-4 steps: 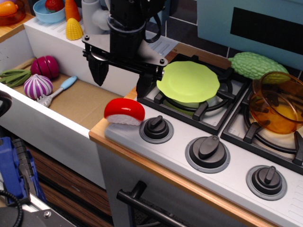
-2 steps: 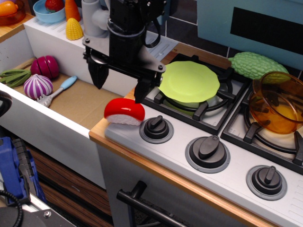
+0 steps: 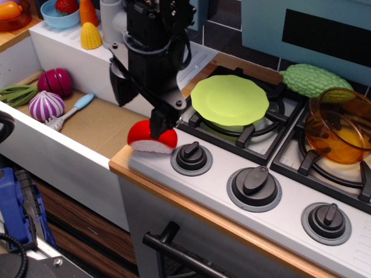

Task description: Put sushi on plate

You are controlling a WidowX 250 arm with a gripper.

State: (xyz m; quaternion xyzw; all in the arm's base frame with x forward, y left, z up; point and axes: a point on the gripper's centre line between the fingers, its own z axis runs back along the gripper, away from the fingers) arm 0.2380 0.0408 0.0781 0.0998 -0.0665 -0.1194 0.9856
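Note:
The sushi [image 3: 145,139], red top over a white base, lies on the counter's front left corner beside the leftmost stove knob [image 3: 191,157]. The lime-green plate [image 3: 230,99] rests on the left rear burner, to the right of and behind the sushi. My black gripper [image 3: 141,108] hangs open just above and behind the sushi. One finger [image 3: 159,123] overlaps the sushi's top in the image, the other [image 3: 121,90] is over the sink side. Nothing is between the fingers.
A transparent orange bowl [image 3: 339,124] sits on the right burner, with a green bumpy vegetable [image 3: 313,79] behind it. The sink [image 3: 104,124] at left holds a striped onion [image 3: 46,105], a purple vegetable [image 3: 55,81] and a spatula [image 3: 72,110]. Two further knobs [image 3: 254,184] line the stove front.
The gripper has turned about its vertical axis and come down and forward, so one finger now reaches the sushi's top. The sushi and the plate have not moved.

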